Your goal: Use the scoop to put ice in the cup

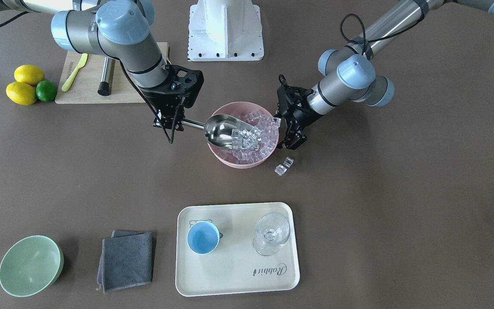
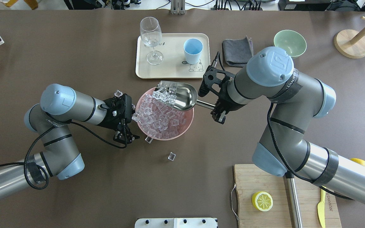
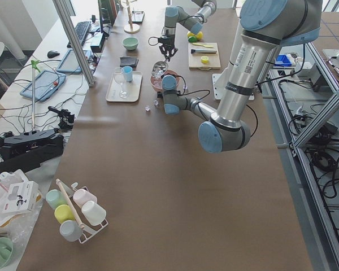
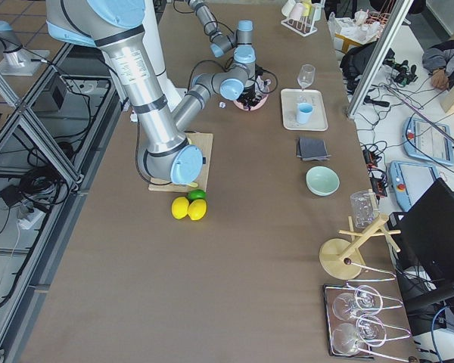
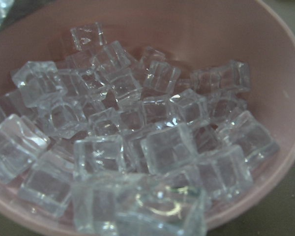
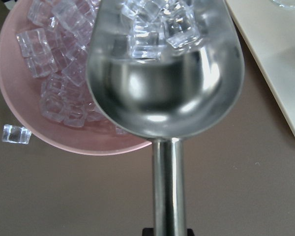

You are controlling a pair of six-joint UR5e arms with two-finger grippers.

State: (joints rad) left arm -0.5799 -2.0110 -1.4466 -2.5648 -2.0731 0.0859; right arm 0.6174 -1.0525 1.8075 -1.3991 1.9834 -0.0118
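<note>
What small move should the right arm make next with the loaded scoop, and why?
Probably lift the scoop level and clear of the pink bowl, then carry it toward the light-blue cup. The right gripper grips its handle, ice cubes sit near its front lip, and the cup looks empty.

**Even light, one soft view**

You get bright, diffuse light from above; shadows on the table (image 1: 358,193) are faint and soft-edged. The scoop (image 6: 164,83) mirrors glare in its trough. Your left wrist view is soft: the nearest ice (image 5: 137,211) blurs.
</note>
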